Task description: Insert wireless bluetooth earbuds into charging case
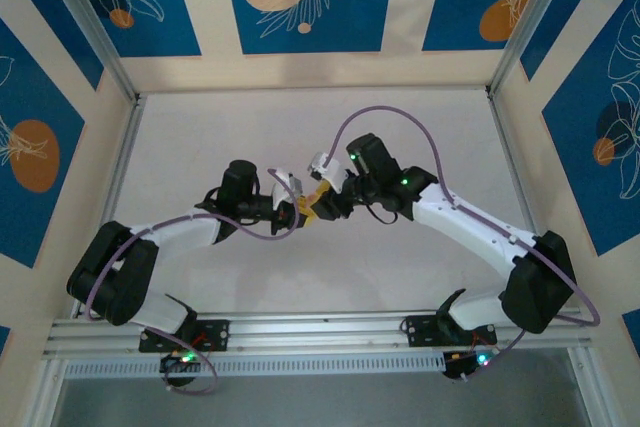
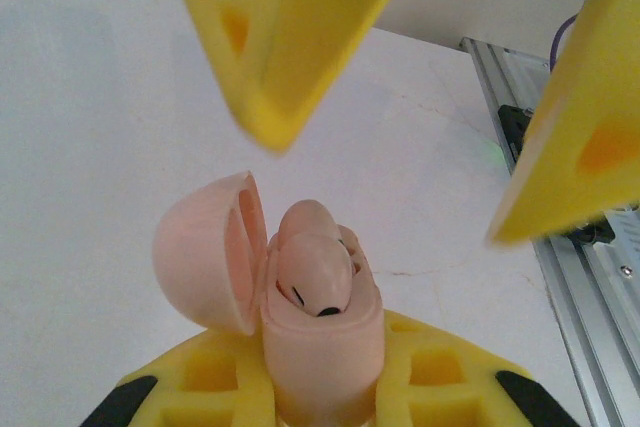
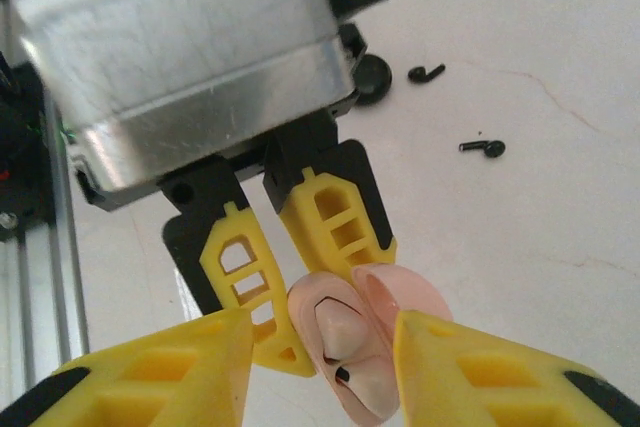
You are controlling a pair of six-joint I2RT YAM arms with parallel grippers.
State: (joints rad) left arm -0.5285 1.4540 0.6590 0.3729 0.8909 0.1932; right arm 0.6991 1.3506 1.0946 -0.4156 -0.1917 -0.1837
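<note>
**Case clamped in my left, both buds in it**

Top view first: my arms come in from 8 and 4 o'clock and meet just above the middle of the white table (image 1: 400,277). My left gripper (image 1: 303,212) and right gripper (image 1: 324,197) are nose to nose there. Whatever sits between them is too small to make out from up here.

Left wrist cam: way clearer. At 6 o'clock my left fingers (image 2: 200,377) are clenched on the lower body of the pink charging case (image 2: 325,347), which stands upright. Its lid (image 2: 200,267) is flipped open toward 9 o'clock. The buds inside poke up pale, with a couple of small dark marks; I can't tell what they are. My right gripper's yellow fingers hang at 12 and 3 o'clock, spread well apart and clear of the case, gripping nothing.

Right wrist cam: my own two fingers sit at 7 and 5 o'clock with the open case at 6 o'clock between them. My left gripper is clamped on it from above. Two other, black earbuds (image 3: 427,73) lie on the bare table around 1 to 2 o'clock, well away from the case. The nearer earbud (image 3: 483,148) is a bit lower. A round black disc (image 3: 372,77) sits just beside the far one, toward 12.
</note>
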